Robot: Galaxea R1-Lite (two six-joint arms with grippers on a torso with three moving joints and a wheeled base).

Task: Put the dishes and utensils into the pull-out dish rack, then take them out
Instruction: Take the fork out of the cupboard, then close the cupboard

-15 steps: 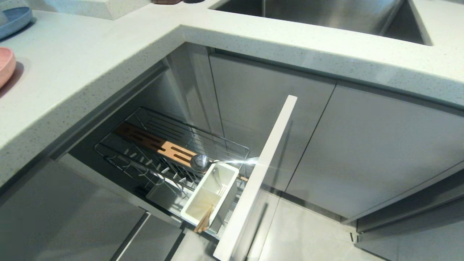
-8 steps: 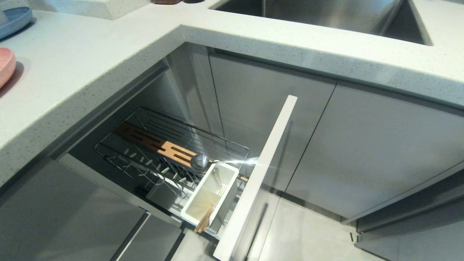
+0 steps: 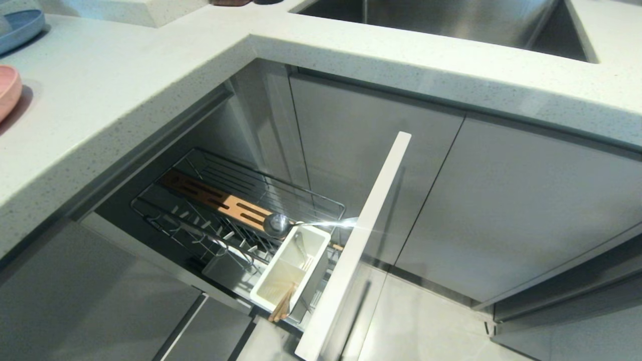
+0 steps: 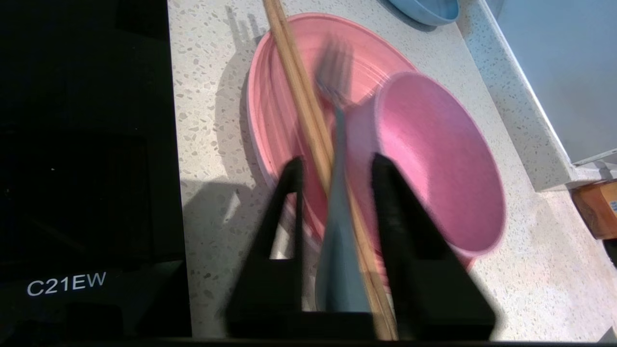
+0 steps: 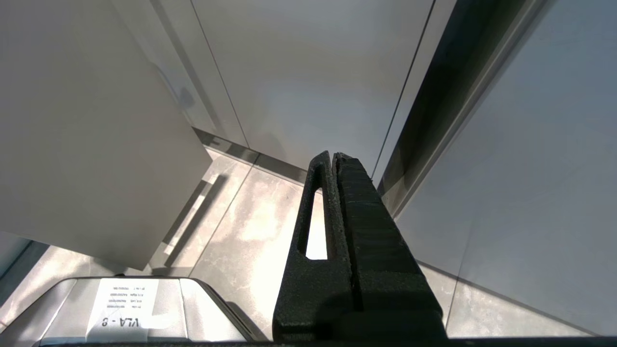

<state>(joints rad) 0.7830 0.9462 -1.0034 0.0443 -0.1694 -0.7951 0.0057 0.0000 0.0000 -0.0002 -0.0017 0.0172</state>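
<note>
Left gripper (image 4: 336,166) hovering over the pink dishes, with the fork lying loose between its parted jaws.

The gripper is hanging released above the speckled counter (image 4: 207,144), its two black fingers (image 4: 289,193) standing apart on either side of the slim blue fork (image 4: 337,202). The fork's long axis is running straight out from the wrist, tines at the far end over the flat matte pink plate (image 4: 274,96). A pair of thin light wooden chopsticks (image 4: 299,86) is lying just beside the fork, nearly parallel, across the plate. The deep pink bowl (image 4: 434,159) is sitting on the plate's other side. The chrome pull-out dish rack (image 3: 241,210) is standing open well apart, below the counter, with more chopsticks in its white utensil caddy (image 3: 293,268). The right gripper (image 5: 332,161) is hanging parked, clenched on nothing, over the floor.
</note>
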